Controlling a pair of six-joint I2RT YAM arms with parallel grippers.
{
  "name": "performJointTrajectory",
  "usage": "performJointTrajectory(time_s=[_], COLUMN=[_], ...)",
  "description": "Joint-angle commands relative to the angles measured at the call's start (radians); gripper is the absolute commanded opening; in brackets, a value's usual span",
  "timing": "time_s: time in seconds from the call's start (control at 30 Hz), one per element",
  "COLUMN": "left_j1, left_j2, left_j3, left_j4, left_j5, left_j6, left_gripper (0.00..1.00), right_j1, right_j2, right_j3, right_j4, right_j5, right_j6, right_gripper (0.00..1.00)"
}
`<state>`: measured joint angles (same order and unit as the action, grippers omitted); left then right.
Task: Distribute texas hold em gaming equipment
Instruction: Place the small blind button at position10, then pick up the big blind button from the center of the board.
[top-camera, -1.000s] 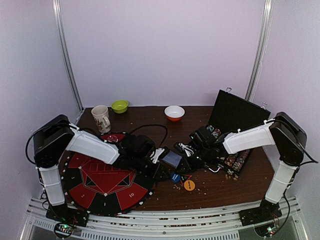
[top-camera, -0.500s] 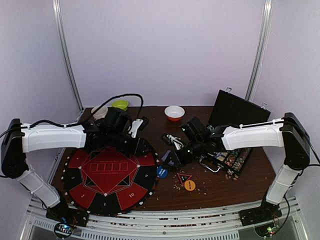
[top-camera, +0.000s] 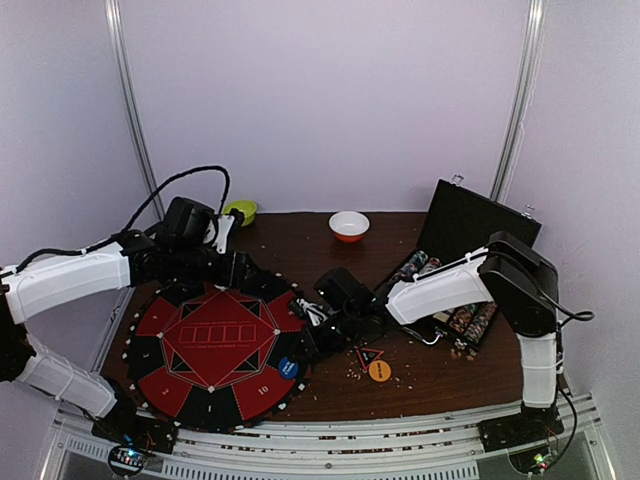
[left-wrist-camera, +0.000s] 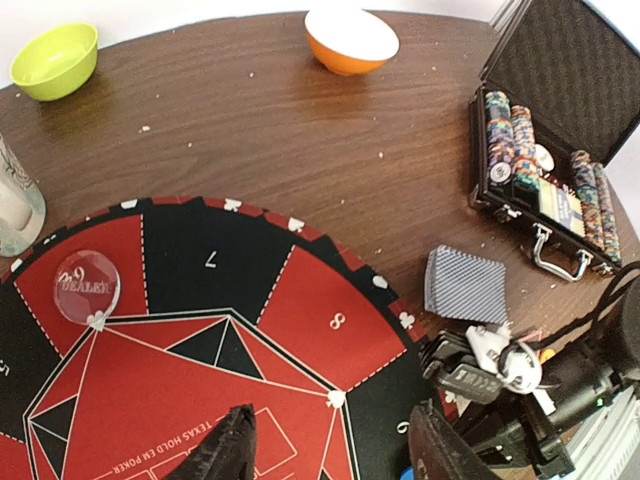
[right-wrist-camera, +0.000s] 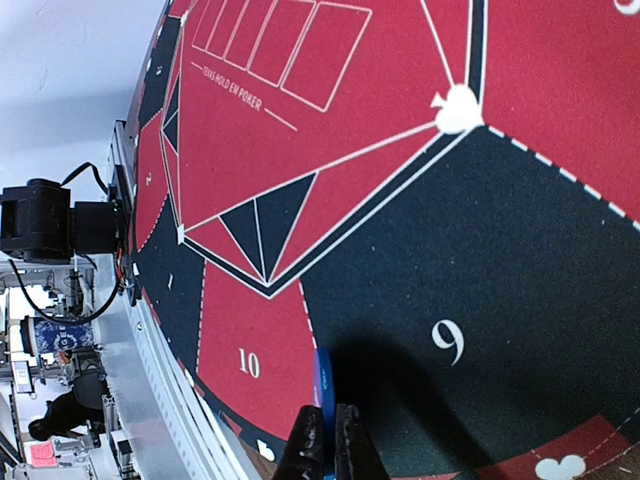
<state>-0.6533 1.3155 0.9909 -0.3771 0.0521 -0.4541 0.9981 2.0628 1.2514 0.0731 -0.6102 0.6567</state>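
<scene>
My right gripper (top-camera: 303, 345) is shut on a blue round button (right-wrist-camera: 322, 385), which it holds on edge just over the red-and-black poker mat (top-camera: 215, 345) near sectors 9 and 10. The button shows in the top view (top-camera: 288, 367) at the mat's near right. My left gripper (left-wrist-camera: 332, 410) is open and empty above the mat's middle; in the top view it (top-camera: 245, 270) is over the mat's far side. An orange button (top-camera: 379, 371) and a red-black triangle marker (top-camera: 368, 354) lie right of the mat. A grey-blue card deck (left-wrist-camera: 466, 284) lies by the mat's edge. Striped chips (left-wrist-camera: 510, 130) fill the case.
The open black chip case (top-camera: 475, 225) stands at the back right. An orange bowl (top-camera: 348, 225) and a green bowl (top-camera: 240, 211) sit at the back. A mug (left-wrist-camera: 15, 205) stands behind the mat. A clear dealer disc (left-wrist-camera: 87, 285) lies on the mat.
My right gripper has carried the blue button left and nearer, from the table onto the mat's near-right sectors. My left arm has swung back and left over the mat's far side.
</scene>
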Motion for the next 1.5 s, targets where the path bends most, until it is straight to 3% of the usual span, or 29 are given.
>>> performJointTrajectory(time_s=[0.0, 0.13, 0.2, 0.23, 0.47, 0.57, 0.7, 0.73, 0.87, 1.07, 1.47], left_j1=[0.003, 0.004, 0.004, 0.004, 0.004, 0.004, 0.003, 0.004, 0.003, 0.003, 0.004], left_j2=[0.003, 0.017, 0.019, 0.019, -0.004, -0.015, -0.010, -0.004, 0.025, 0.020, 0.043], left_j3=[-0.009, 0.001, 0.004, 0.006, 0.008, 0.004, 0.002, 0.004, 0.026, 0.029, 0.038], left_j4=[-0.003, -0.005, -0.002, -0.002, -0.003, -0.004, -0.003, -0.004, -0.007, -0.009, -0.004], left_j5=[-0.015, -0.009, -0.006, -0.009, -0.015, -0.020, -0.026, -0.025, -0.016, -0.015, 0.001], left_j6=[0.023, 0.027, 0.025, 0.028, 0.035, 0.045, 0.055, 0.058, 0.063, 0.064, 0.073], left_gripper=[0.54, 0.55, 0.55, 0.55, 0.56, 0.60, 0.67, 0.68, 0.71, 0.71, 0.71], right_j1=[0.002, 0.001, 0.002, 0.002, 0.012, 0.024, 0.026, 0.027, 0.045, 0.066, 0.067], right_j2=[0.010, -0.015, -0.029, -0.035, -0.152, -0.270, -0.402, -0.426, -0.511, -0.499, -0.385], right_j3=[0.023, 0.056, 0.077, 0.111, 0.196, 0.158, 0.000, -0.048, -0.199, -0.294, -0.303], right_j4=[-0.084, -0.203, -0.253, -0.317, -0.487, -0.634, -0.813, -0.821, -0.710, -0.590, -0.562], right_j5=[0.073, 0.168, 0.220, 0.256, 0.400, 0.570, 0.771, 0.773, 0.698, 0.632, 0.603], right_j6=[-0.023, -0.073, -0.094, -0.124, -0.205, -0.208, -0.119, -0.090, -0.047, -0.071, -0.153], right_gripper=[0.00, 0.07, 0.15, 0.26, 0.38, 0.55, 0.95, 0.99, 1.00, 1.00, 0.90])
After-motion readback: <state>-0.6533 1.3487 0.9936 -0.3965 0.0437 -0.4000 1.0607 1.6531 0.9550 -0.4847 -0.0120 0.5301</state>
